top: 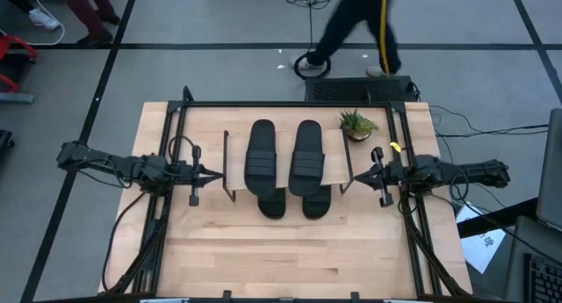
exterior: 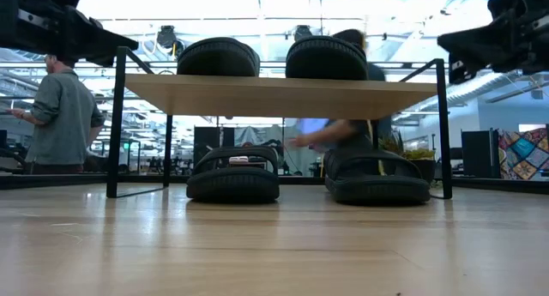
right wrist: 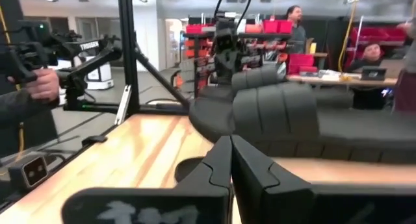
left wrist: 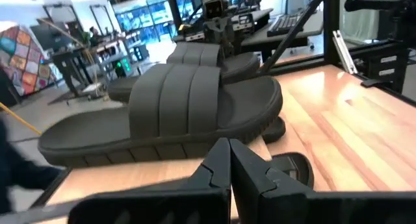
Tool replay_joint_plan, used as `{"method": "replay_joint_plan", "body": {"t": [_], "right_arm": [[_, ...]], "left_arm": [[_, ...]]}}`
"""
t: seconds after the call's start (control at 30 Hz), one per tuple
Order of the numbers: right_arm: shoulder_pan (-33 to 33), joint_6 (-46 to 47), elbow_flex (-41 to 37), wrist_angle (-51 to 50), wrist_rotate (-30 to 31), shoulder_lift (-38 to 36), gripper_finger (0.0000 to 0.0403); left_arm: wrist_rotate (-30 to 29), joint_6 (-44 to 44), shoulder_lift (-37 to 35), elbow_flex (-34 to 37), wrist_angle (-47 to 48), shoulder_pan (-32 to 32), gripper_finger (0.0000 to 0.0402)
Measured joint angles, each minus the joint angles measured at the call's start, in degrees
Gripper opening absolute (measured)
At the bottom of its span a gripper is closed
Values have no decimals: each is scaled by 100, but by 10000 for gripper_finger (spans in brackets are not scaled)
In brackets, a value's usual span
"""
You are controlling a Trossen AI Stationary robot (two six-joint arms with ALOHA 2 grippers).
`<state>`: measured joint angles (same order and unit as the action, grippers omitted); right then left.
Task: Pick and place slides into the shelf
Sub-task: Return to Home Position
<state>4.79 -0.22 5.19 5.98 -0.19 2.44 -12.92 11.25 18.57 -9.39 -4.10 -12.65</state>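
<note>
black slides [top: 262, 158], a light wood shelf [exterior: 274, 96] on black legs [exterior: 113, 124].

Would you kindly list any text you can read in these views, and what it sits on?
White lettering on a dark arm segment: "TROSSEN".
White marks on the housing behind the right pincer: blurred.
Printed paper on the floor: too small.
Nothing else legible.
</note>
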Motion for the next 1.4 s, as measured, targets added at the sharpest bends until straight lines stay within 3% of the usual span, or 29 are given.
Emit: {"method": "replay_joint_plan", "body": {"t": [0.2, 0.37, 0.63, 0.87, 1.4], "right_arm": [[-113, 131, -384, 637, -125, -8, 0], [-143, 57, -408, 619, -163, -3, 0], [-143, 82, -419, 598, -164, -2, 0], [-143, 106, -424, 576, -164, -2, 0], [-143, -36, -432, 555, -140, -2, 0]], "left_arm": [[6, -45, -2, 0, 108, -86, 0], [1, -64, -118, 90, 116, -184, 0], [-55, -128, -691, 878, -618, -255, 0], [-63, -158, -828, 885, -248, -255, 0], [-23, -1351, -806, 881, -162, -255, 7]]}}
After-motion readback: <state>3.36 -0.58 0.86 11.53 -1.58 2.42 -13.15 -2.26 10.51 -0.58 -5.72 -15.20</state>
